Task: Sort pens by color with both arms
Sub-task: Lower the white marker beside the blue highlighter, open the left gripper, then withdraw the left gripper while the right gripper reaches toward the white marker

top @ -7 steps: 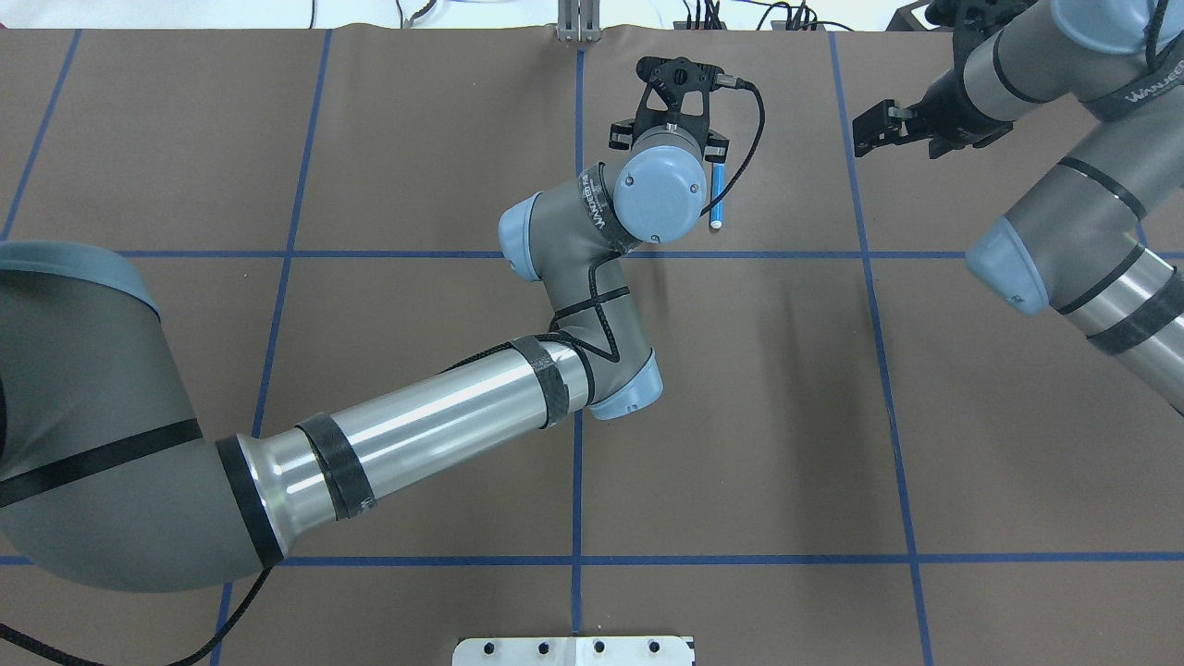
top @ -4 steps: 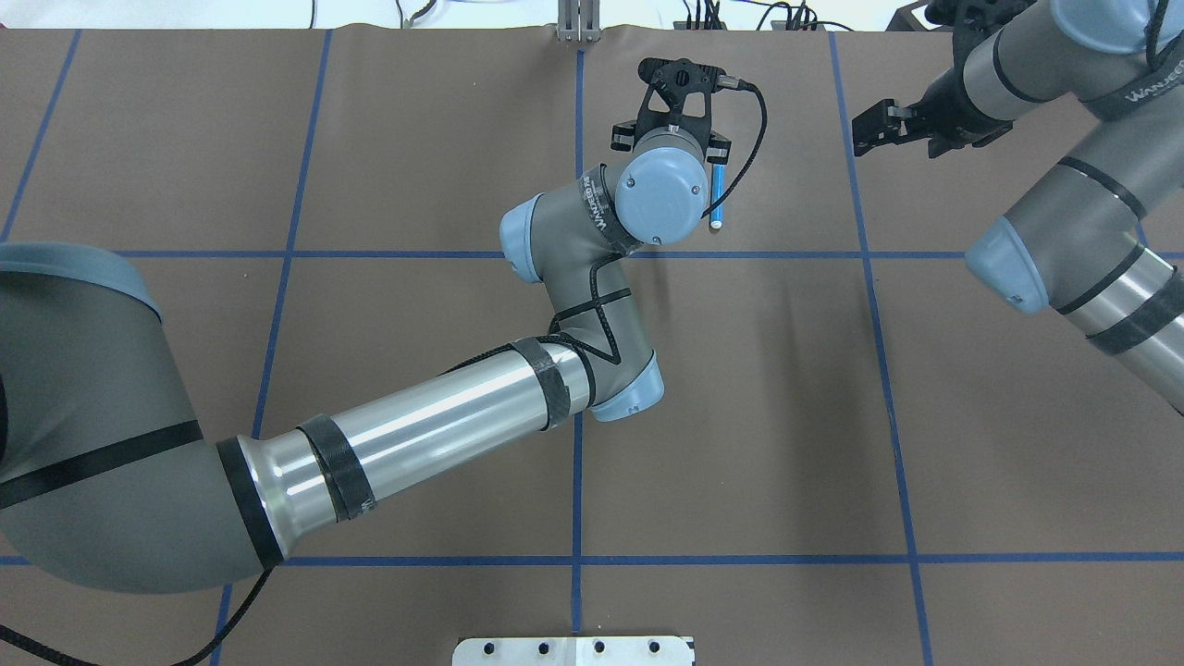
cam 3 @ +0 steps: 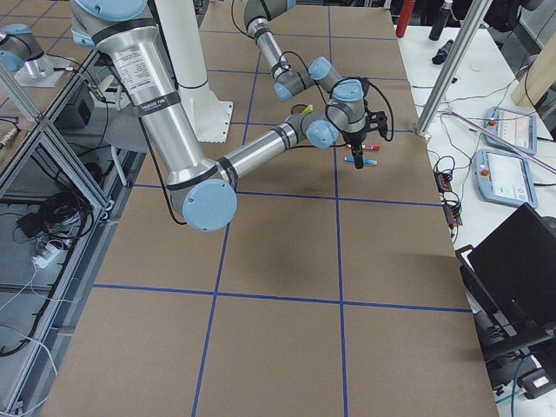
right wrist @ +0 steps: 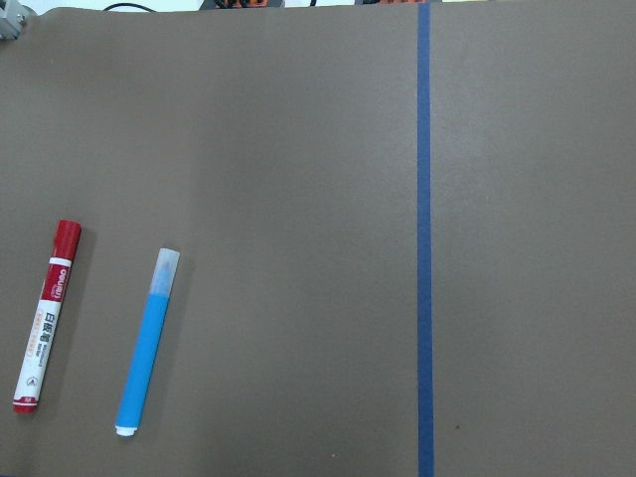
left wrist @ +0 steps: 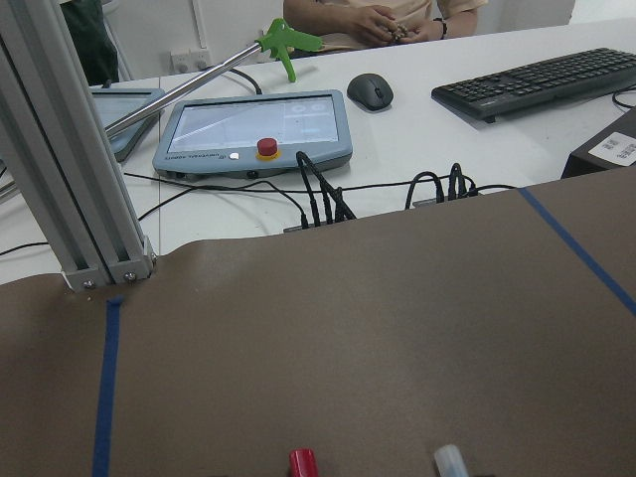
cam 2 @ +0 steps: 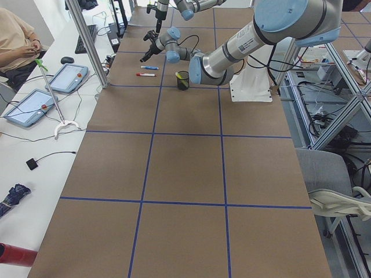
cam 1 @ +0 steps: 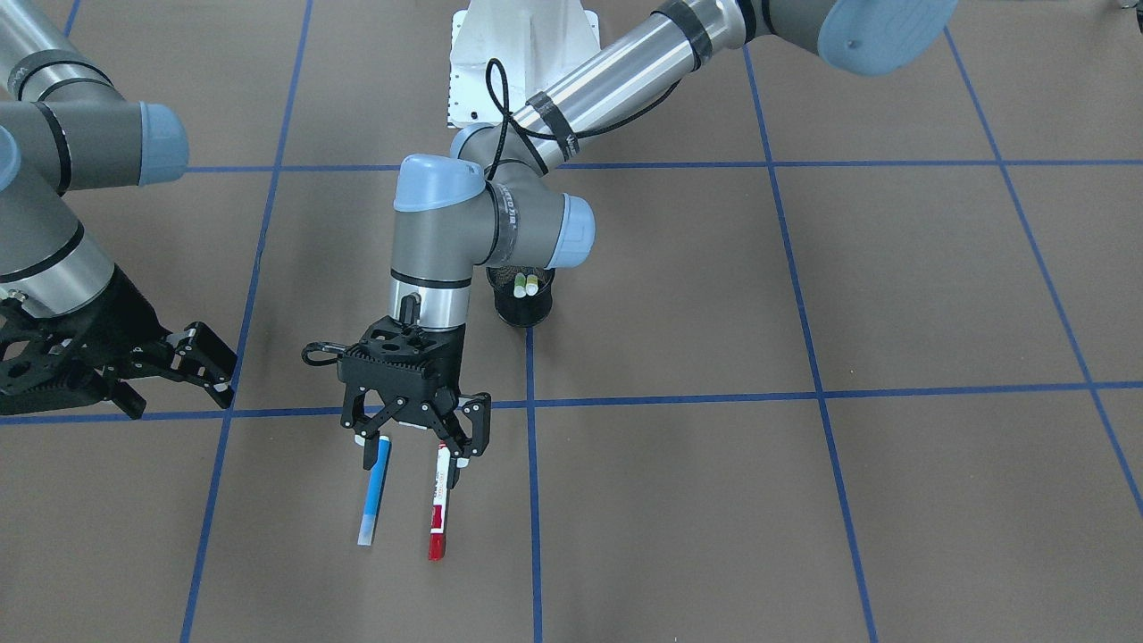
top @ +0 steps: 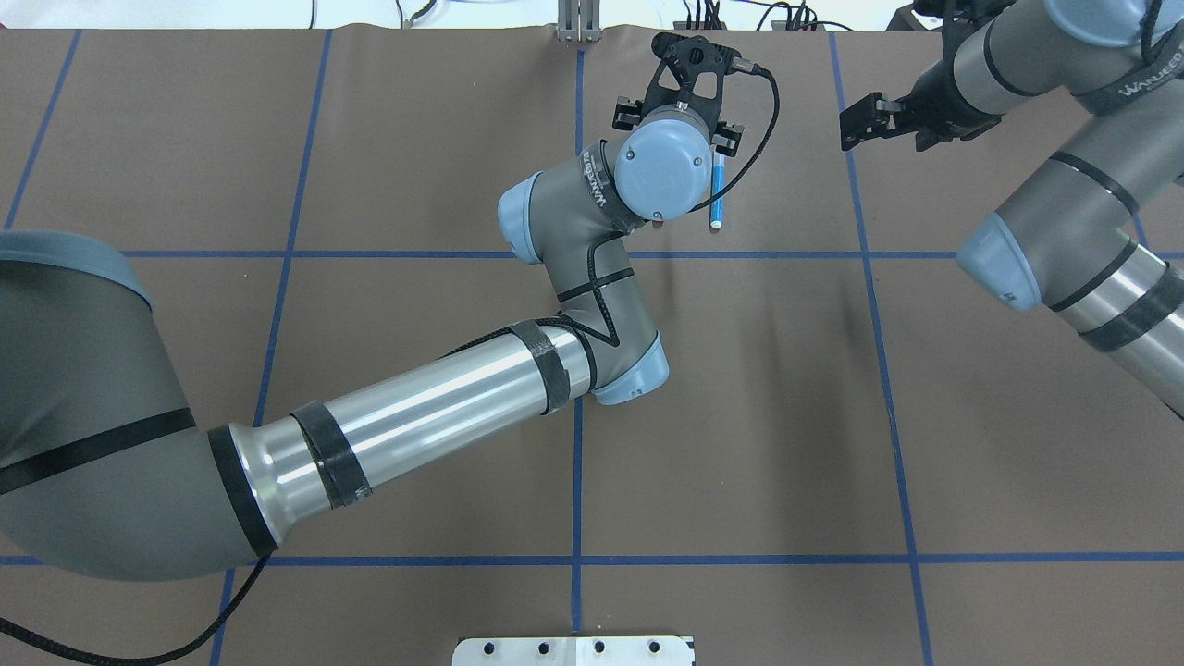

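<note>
Table point(cam 2: 185, 174) covered edge to edge in brown sheeting, marked into squares by blue tape lines point(top: 575, 481). Along the table edge opposite the robot runs a white bench point(cam 2: 35, 145). On it: a control tablet point(left wrist: 253, 129) with a red button, a second tablet point(cam 2: 29, 107), a black keyboard point(left wrist: 537, 79), a mouse point(left wrist: 370, 91) and loose black cables point(left wrist: 318, 199). An aluminium post point(left wrist: 60, 179) stands at that table edge. A person point(cam 2: 14, 35) sits at the bench. A grey chair point(cam 2: 324, 174) stands on the robot's side. Lighting even, shadows soft
</note>
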`<state>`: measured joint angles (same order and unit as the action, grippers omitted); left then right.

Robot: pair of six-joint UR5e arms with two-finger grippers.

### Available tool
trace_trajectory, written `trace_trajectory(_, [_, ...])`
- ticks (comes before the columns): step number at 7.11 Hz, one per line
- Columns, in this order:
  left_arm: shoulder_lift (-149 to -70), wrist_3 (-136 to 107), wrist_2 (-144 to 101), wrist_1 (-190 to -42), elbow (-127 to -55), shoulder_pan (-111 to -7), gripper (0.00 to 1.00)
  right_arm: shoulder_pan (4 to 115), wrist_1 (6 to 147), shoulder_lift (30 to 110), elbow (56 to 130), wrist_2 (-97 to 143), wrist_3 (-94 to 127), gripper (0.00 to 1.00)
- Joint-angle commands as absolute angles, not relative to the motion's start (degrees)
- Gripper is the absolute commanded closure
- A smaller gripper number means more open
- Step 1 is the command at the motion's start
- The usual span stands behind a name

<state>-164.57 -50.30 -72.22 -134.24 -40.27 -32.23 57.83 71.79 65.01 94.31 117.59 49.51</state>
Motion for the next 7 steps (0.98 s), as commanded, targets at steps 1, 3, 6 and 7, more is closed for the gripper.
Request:
trace_trajectory(1, [-162.4, -46.4, -76.2, -123.6, -50.0, -34.4, 0.01, 57.0, 71.4, 64.5, 96.0, 117.5, 49.6, 0.0])
trace_trajectory(3, [-154.3, -45.1, -84.7, -113.5, -64.4, -37.3, 0.01, 56.2, 71.5, 62.9, 95.8, 117.4, 49.6, 0.0])
trace_trajectory(6, [-144.7, -35.5, -95.7, -98.9, -82.7, -44.4, 0.01, 52.5, 71.5, 60.0, 96.0, 116.8, 60.4, 0.0])
trace_trajectory(7, [-141.3, -30.2, -101.8, -96.4, -86.4, -48.7, 0.0, 50.4, 71.5, 58.2, 96.0, 113.9, 70.5, 0.0])
